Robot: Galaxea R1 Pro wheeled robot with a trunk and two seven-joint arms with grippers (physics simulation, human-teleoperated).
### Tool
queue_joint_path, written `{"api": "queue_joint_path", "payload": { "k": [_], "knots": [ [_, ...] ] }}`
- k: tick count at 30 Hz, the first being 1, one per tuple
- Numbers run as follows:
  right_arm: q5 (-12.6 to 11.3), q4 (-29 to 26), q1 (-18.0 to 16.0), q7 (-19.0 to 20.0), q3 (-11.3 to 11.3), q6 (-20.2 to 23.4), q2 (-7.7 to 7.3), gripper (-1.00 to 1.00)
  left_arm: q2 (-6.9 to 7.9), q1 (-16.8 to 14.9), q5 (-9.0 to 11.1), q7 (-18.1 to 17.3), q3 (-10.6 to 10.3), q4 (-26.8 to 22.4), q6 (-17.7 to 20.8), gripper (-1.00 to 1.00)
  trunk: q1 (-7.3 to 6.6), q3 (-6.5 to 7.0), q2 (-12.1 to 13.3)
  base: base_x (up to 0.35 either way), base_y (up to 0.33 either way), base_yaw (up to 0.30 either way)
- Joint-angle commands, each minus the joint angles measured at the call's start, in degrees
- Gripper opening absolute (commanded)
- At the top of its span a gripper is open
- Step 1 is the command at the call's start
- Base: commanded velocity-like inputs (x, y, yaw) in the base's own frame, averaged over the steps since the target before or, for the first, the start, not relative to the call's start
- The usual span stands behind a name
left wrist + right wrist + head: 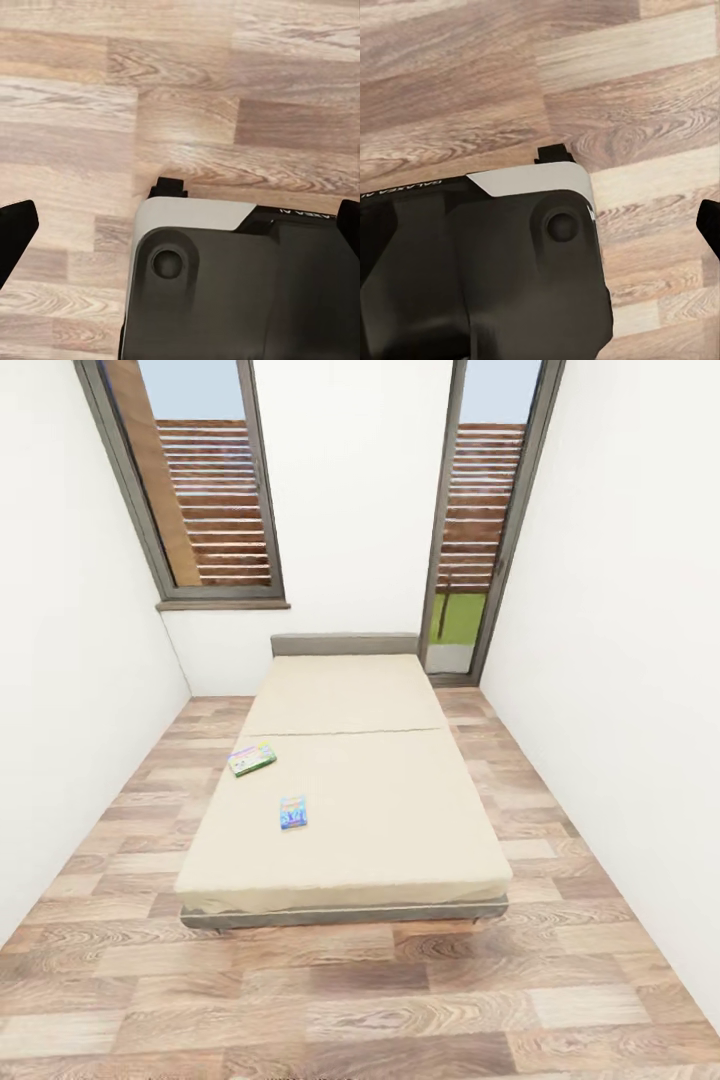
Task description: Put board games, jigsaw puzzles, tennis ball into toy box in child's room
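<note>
On the beige mattress of the low grey-framed bed (345, 915), a green-pink flat board game (252, 760) lies at eleven o'clock from a smaller blue board game (293, 812), while both claws' fingers (15, 232) stand apart, empty, over wood-plank floor (360, 1000).

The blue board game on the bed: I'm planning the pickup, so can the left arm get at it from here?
Probably not yet. The blue board game lies well onto the bed, with open wood floor before it, and the left wrist view looks down at floor beside the robot's base. Nothing blocks it.
</note>
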Motion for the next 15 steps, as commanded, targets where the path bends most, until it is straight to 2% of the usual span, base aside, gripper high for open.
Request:
{"api": "queue_joint_path", "payload": {
  "k": [1,9,15],
  "knots": [
    [-0.4,-0.1,0.0,-0.1,-0.1,0.0,0.02,1.00,-0.05,0.0,0.0,0.1,0.3,-0.1,0.2,1.00,0.03,-0.16,-0.1,0.000,0.000,0.238],
    [-0.4,-0.1,0.0,-0.2,-0.1,-0.1,0.20,1.00,-0.05,0.0,-0.1,0.1,0.3,0.0,0.0,1.00,0.03,-0.64,-0.1,0.000,0.003,0.238],
    [-0.4,-0.1,0.0,-0.2,-0.1,-0.1,0.35,1.00,0.08,0.0,0.0,0.1,0.4,0.0,0.0,1.00,0.03,-1.00,-0.1,0.000,0.129,0.238]
  ]
}}
